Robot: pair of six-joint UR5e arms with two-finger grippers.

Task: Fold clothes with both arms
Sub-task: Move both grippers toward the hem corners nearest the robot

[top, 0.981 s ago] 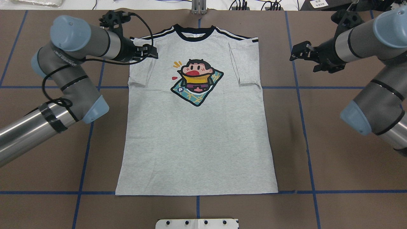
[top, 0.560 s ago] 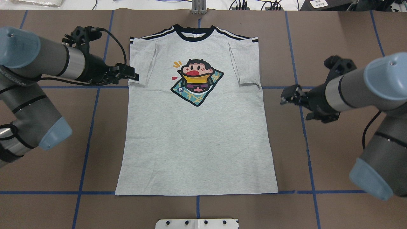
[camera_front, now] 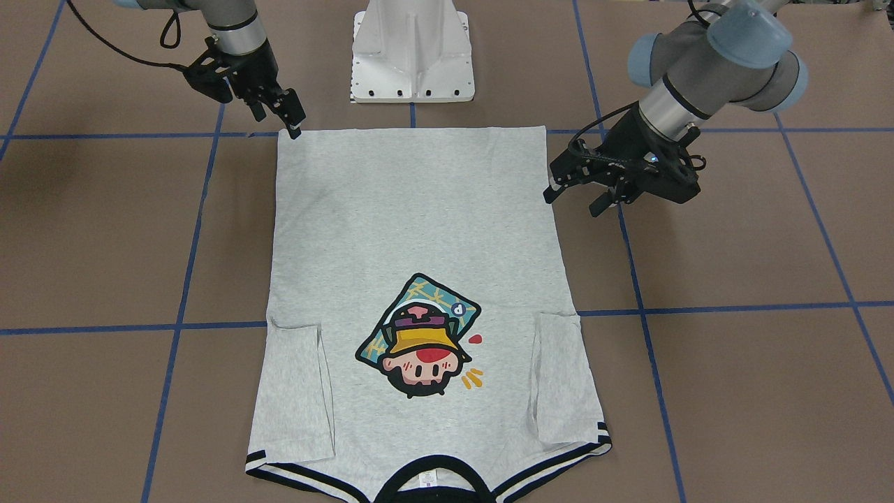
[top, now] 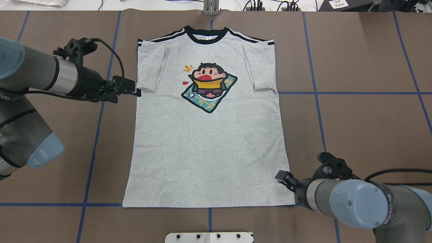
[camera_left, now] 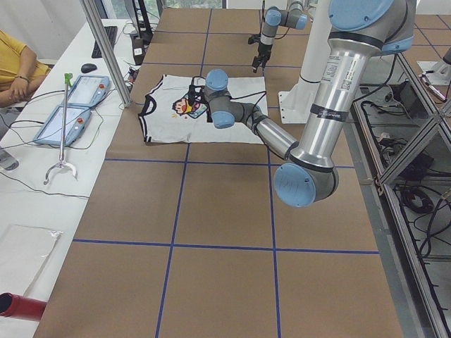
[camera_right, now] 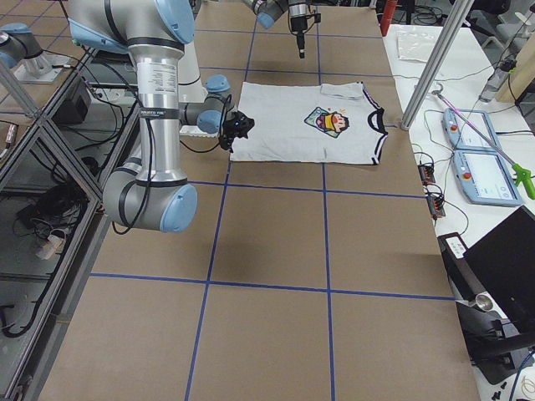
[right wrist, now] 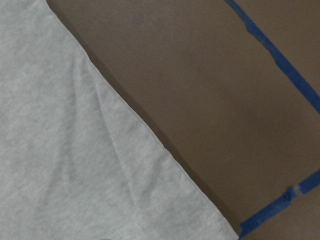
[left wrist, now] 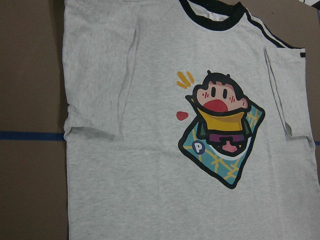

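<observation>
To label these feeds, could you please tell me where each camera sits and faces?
Front-facing: across the table, facing the robot, steeply down on the T-shirt; left arm, right arm, pedestal.
Overhead: behind the robot, looking forward and down; both arms.
Exterior left: table's left end, looking along it; left arm near.
Exterior right: opposite end; right arm near.
Left wrist: over the cartoon print; no body.
Right wrist: hem corner, blue tape; no body.
Shared: front-facing and overhead show the whole T-shirt from opposite sides.

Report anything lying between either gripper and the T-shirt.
Nothing visible does. The left gripper is at the T-shirt's side edge just below the folded-in sleeve, and the right gripper is by the hem corner on its side. Only the T-shirt, brown table and blue tape show around both.
</observation>
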